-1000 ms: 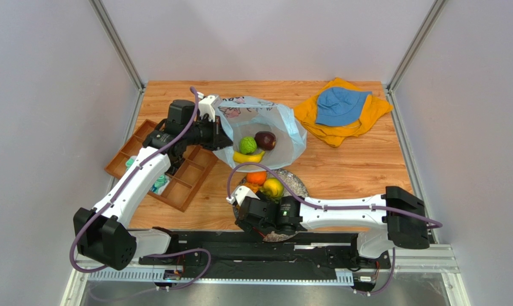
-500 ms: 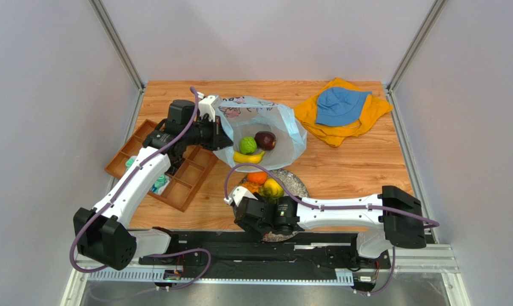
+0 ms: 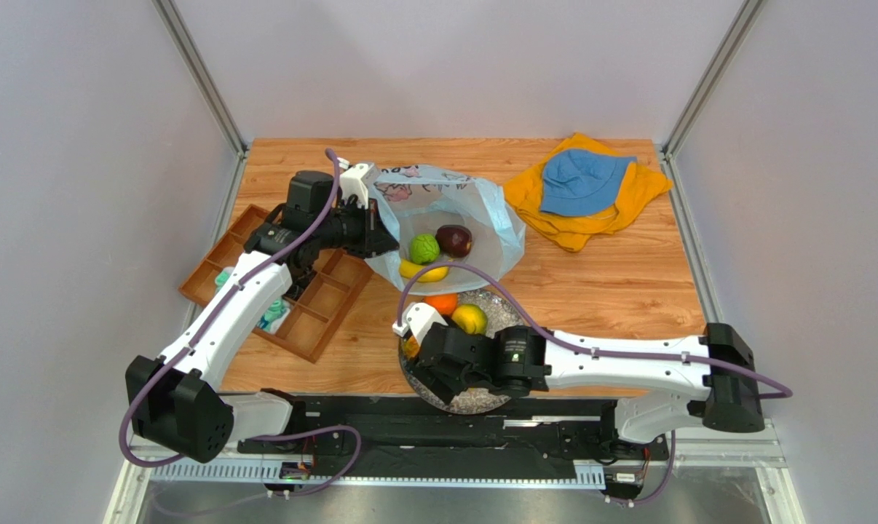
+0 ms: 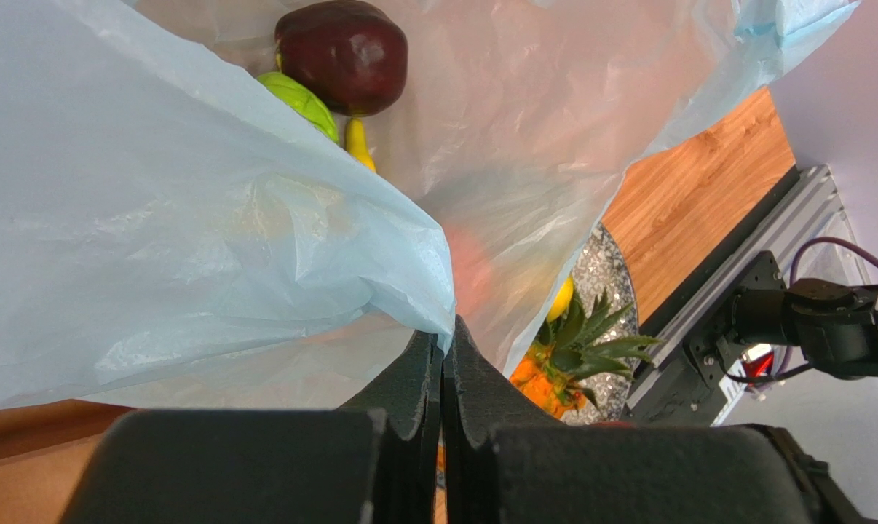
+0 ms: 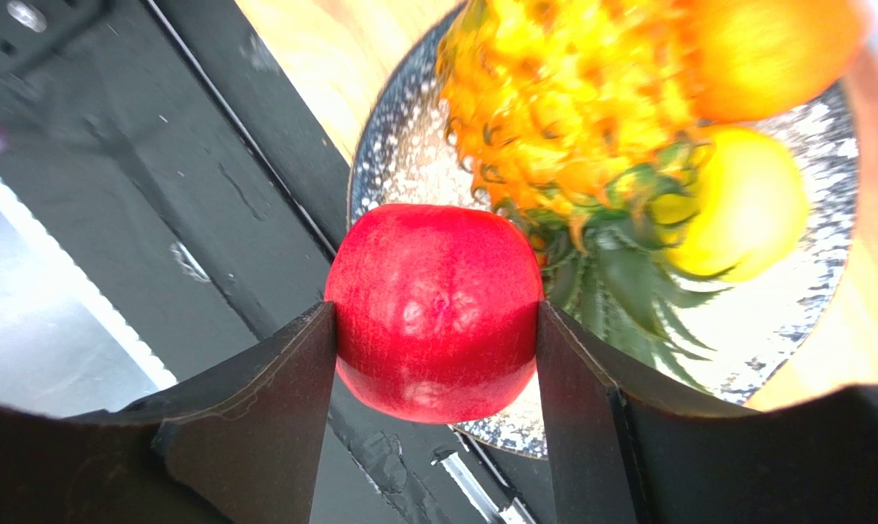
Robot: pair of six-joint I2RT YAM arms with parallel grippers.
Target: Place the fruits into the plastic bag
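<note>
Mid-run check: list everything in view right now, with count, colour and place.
plastic bag: 1, light blue, back centre
cabbage: 1, green, in bag
dark maroon fruit: 1, maroon, in bag
banana: 1, yellow, in bag
orange: 1, orange, on plate
yellow-green fruit: 1, on plate
pineapple: 1, orange-yellow, on plate
red apple: 1, red, in right gripper
plate: 1, speckled grey, near centre
tray: 1, brown, left
teal item: 1, in tray
hat: 1, blue, on cloth
cloth: 1, yellow, back right
left gripper: pinching bag edge
right gripper: clamping red apple
</note>
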